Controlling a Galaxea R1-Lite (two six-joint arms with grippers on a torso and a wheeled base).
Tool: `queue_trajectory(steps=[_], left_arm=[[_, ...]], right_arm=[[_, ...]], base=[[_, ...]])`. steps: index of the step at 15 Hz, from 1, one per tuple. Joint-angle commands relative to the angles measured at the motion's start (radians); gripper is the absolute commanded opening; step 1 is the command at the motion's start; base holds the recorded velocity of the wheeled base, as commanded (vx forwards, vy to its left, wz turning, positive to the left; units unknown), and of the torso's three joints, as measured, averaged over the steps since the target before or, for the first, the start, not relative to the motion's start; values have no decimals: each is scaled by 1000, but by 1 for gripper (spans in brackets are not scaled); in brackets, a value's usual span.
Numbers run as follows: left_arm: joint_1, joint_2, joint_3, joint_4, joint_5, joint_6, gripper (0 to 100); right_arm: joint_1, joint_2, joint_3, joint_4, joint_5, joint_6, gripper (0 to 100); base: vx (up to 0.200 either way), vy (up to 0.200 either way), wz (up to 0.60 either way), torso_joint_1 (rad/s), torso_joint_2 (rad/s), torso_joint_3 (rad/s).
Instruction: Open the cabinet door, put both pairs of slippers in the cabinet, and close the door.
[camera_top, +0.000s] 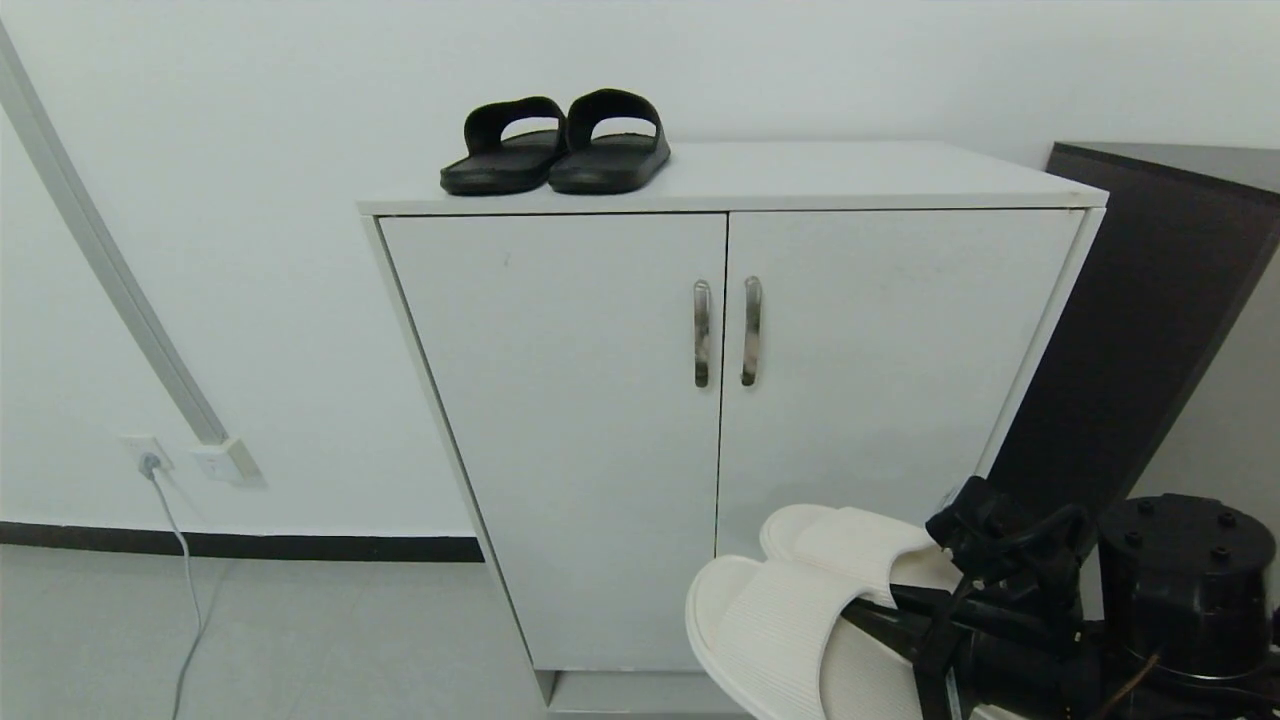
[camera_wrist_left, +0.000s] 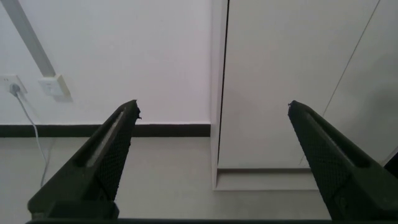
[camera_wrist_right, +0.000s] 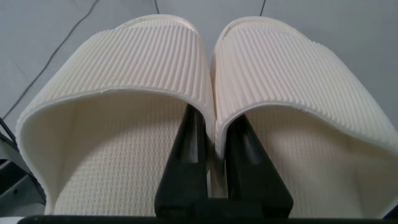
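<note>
While the right gripper (camera_wrist_right: 214, 127) is pinching the seemingly light, squashy cream ribbed foam slippers (camera_top: 790, 620) by their inner straps (camera_wrist_right: 208, 74) before the shut white cabinet (camera_top: 560, 420), the left gripper (camera_wrist_left: 212, 107) is gaping empty.

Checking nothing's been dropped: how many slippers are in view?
4. Two black slippers sit side by side on top of the cabinet; two white slippers are pinched together in the right gripper, low in front of it.

Right gripper (camera_wrist_right: 210, 134) sits low, fingers (camera_wrist_right: 186, 155) pinched together on the white slippers (camera_wrist_right: 124, 74). Left gripper (camera_wrist_left: 213, 111) points forward; fingers (camera_wrist_left: 106, 155) wide apart.
</note>
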Motion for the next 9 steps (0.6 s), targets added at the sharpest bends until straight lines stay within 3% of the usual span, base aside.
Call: queue_trajectory(steps=[1,2,9], left_arm=[[0,2,0,0,0,0,100],[0,2,0,0,0,1,100],[-3,23,0,0,3,0,100]], right_arm=[[0,7,1,-1,0,-1,0],[0,7,1,-1,-2,-1,0],[0,15,1,-1,-3,-1,0]], base=[[0,0,0,-32,432,408],[0,0,0,-2,295,266],[0,0,0,0,0,0]])
